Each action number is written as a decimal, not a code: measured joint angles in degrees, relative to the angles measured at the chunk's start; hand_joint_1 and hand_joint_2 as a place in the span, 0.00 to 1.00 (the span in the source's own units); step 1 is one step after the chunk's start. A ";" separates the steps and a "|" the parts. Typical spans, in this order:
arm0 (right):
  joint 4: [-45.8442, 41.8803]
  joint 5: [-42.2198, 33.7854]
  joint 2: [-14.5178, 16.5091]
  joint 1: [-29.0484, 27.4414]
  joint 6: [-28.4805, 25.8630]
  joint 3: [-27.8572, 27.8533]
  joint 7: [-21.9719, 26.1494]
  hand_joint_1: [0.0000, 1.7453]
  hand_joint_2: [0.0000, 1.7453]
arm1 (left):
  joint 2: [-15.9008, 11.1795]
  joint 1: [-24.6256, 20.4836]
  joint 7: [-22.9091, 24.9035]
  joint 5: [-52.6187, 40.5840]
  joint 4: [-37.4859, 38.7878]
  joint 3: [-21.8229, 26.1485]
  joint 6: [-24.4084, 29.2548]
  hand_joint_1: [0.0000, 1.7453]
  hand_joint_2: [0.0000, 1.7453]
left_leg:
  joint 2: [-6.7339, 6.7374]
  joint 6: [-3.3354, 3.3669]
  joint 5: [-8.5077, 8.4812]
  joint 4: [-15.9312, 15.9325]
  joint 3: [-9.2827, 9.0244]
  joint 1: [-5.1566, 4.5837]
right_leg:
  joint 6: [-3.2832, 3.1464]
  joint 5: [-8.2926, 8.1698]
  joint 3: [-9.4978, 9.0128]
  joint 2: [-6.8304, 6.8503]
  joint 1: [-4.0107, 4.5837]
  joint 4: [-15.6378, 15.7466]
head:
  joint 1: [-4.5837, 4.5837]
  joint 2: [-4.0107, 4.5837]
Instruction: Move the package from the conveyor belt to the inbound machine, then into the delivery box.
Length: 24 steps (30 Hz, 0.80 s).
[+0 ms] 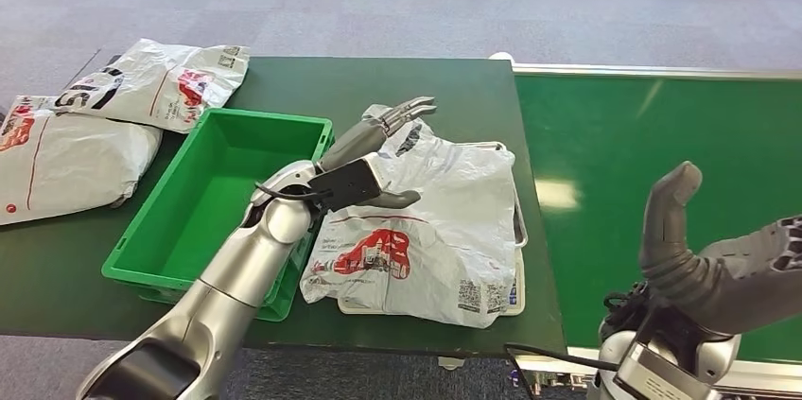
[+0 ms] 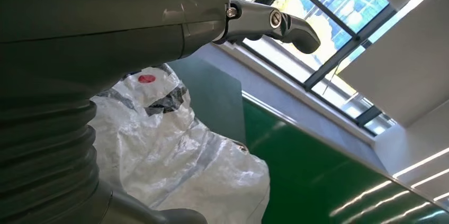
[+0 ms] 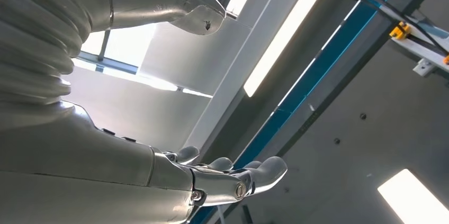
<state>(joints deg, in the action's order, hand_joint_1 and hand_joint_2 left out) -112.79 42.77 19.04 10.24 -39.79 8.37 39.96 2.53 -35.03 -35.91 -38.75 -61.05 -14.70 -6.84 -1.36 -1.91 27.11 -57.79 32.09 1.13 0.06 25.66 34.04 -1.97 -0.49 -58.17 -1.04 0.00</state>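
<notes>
White package [image 1: 426,230] with red print lying flat on a metal tray [image 1: 518,220] on the dark green surface [image 1: 444,88], just beside the green conveyor belt [image 1: 662,182] and on the other side just beside a green box [image 1: 222,192]. Seen also from the left wrist [image 2: 174,150], crumpled, with the belt [image 2: 317,171] next to it. Left robot hand [image 1: 383,149] above the far left part of the package, released, fingers [image 1: 411,112] stretched forward and apart, thumb out to the side; not possible to tell whether touching the plastic or only hovering. Right robot hand [image 1: 719,258] raised near the lower right over the conveyor belt edge, released, palm turned up, fingers loosely curved and apart, holding nothing; from the right wrist [image 3: 212,176] pointing toward the ceiling. Two more white packages [image 1: 151,83] [image 1: 66,159] at the left end of the surface, beyond the green box.
</notes>
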 joint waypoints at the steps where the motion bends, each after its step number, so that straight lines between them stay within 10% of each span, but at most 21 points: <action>1: 0.16 -0.04 0.01 0.02 -0.01 0.00 -0.01 0.00 1.00 | -0.30 -0.66 -0.32 0.14 1.44 -0.27 -0.26 0.00 1.00 | 0.00 0.00 0.00 0.00 0.01 0.00 | 0.00 0.00 0.00 0.01 0.00 0.00 | 0.01 0.00; 24: 1.83 -0.81 0.02 0.23 -0.01 0.00 -0.01 0.00 1.00 | -3.34 -7.10 -1.36 -1.86 17.91 -6.03 -8.23 0.00 1.00 | -0.01 0.00 -0.01 0.00 0.05 0.00 | 0.00 0.00 0.02 0.02 0.00 -0.01 | 0.01 0.00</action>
<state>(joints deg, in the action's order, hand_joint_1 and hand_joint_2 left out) -110.96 41.95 19.06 10.47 -39.80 8.37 39.95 -0.80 -42.13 -37.27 -40.60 -43.14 -20.74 -15.07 -1.37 -1.91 27.10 -57.79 32.14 1.13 0.06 25.66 34.06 -1.95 -0.48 -58.18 -1.04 0.00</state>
